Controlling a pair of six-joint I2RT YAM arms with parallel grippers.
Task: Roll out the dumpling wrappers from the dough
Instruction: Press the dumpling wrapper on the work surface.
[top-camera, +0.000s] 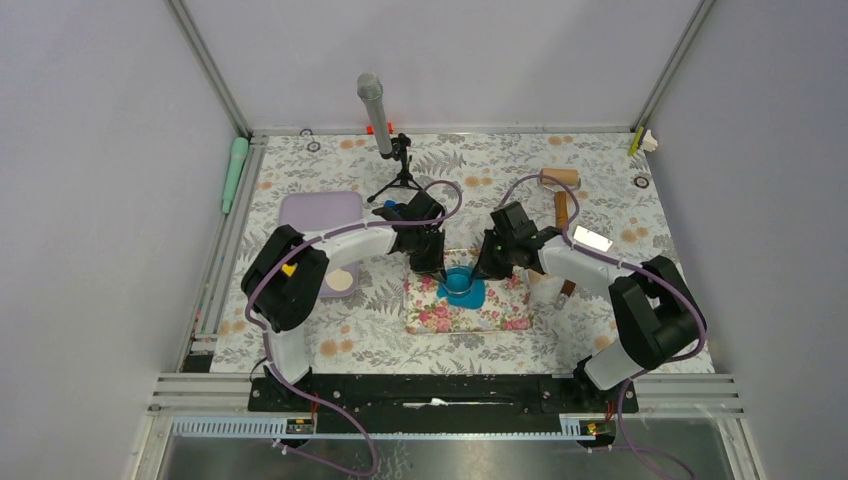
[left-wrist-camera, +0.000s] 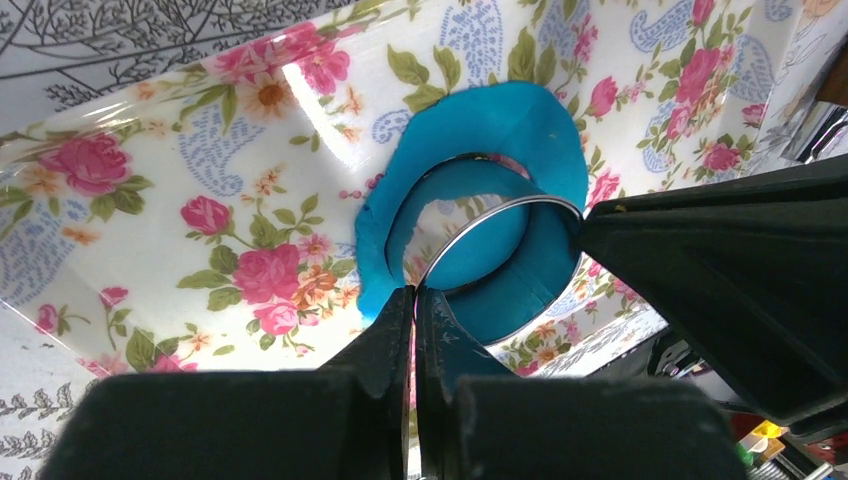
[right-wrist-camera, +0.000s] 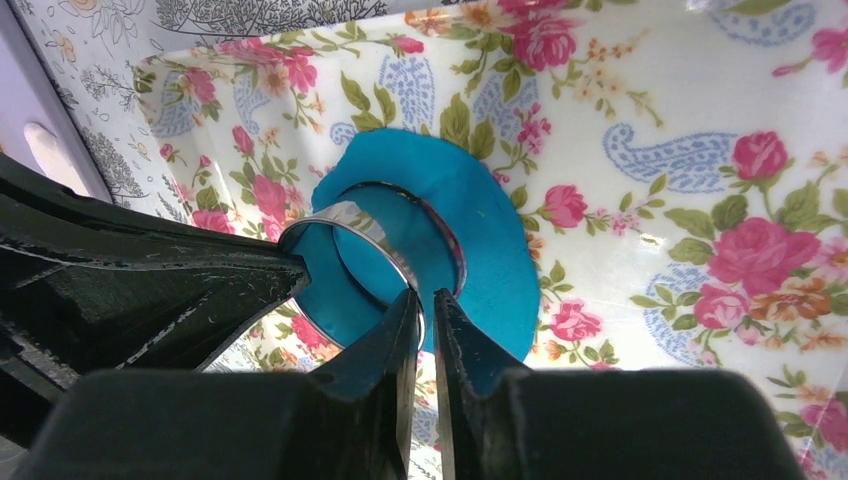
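The floral mat (top-camera: 500, 316) bears the dough (left-wrist-camera: 505, 110), a flattened blue sheet, at its middle. A metal ring cutter (right-wrist-camera: 350, 213) sits pressed into it (likely stamping a wrapper). The left gripper (left-wrist-camera: 415, 297) pinches the rim; the right gripper (right-wrist-camera: 427, 298) straddles the far rim, whether clamped I cannot tell.

Lab test cell: plain white wall panels (top-camera: 100, 150), aluminium frame rails (top-camera: 450, 385), microphone (top-camera: 372, 105) on a tripod (top-camera: 401, 182).
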